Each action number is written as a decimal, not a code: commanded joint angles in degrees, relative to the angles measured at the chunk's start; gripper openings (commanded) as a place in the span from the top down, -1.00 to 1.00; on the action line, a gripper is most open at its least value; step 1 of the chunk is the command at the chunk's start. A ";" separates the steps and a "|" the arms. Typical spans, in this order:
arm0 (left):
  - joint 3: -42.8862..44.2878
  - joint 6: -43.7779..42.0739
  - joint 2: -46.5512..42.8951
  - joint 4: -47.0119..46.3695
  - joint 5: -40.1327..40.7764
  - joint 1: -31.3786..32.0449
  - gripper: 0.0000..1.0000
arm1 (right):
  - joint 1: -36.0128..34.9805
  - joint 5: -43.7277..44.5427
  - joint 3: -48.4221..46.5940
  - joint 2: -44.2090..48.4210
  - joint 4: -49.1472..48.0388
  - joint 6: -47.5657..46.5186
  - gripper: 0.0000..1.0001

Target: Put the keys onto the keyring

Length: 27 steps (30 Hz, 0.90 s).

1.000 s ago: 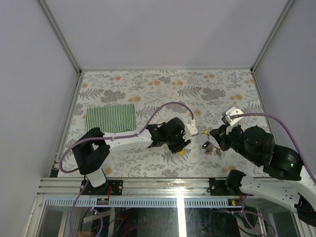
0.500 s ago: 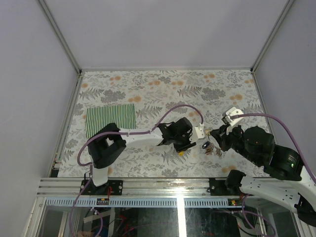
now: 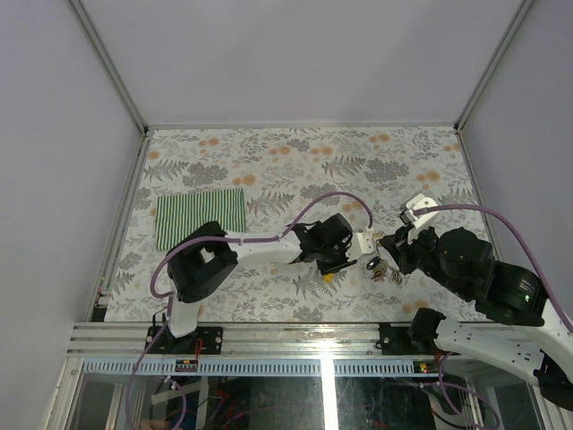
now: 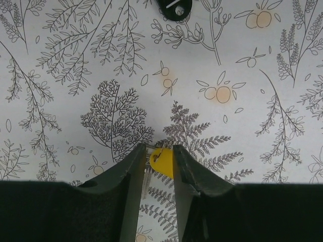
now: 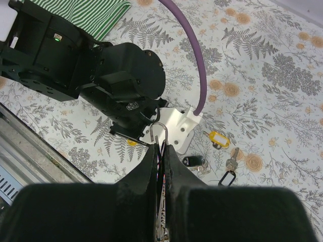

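Gleaming thin wire keyring (image 5: 158,125), seemingly pinched.

**Top external:** fixed high above the near edge, looking down over the whole bench (image 3: 269,152).
**Left wrist:** close to the bench, facing down between the fingers of the left claw (image 4: 159,151).
**Right wrist:** higher, looking obliquely past the right claw (image 5: 161,149) and keyring (image 5: 158,124) at the left arm (image 5: 126,70) and striped cloth (image 5: 96,12), both shared with the top view.
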<state>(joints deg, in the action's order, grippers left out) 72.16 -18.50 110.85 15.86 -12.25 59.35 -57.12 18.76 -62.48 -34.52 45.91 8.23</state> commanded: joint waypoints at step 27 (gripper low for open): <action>-1.34 1.20 -8.26 0.22 -0.05 -0.99 1.00 | -0.36 -0.45 -2.05 -0.24 -3.39 -0.12 1.00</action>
<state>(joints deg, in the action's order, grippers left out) 72.40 -19.16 107.72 17.67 -12.45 59.07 -57.12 18.46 -62.50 -34.98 46.02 8.23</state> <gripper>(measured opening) 0.009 0.037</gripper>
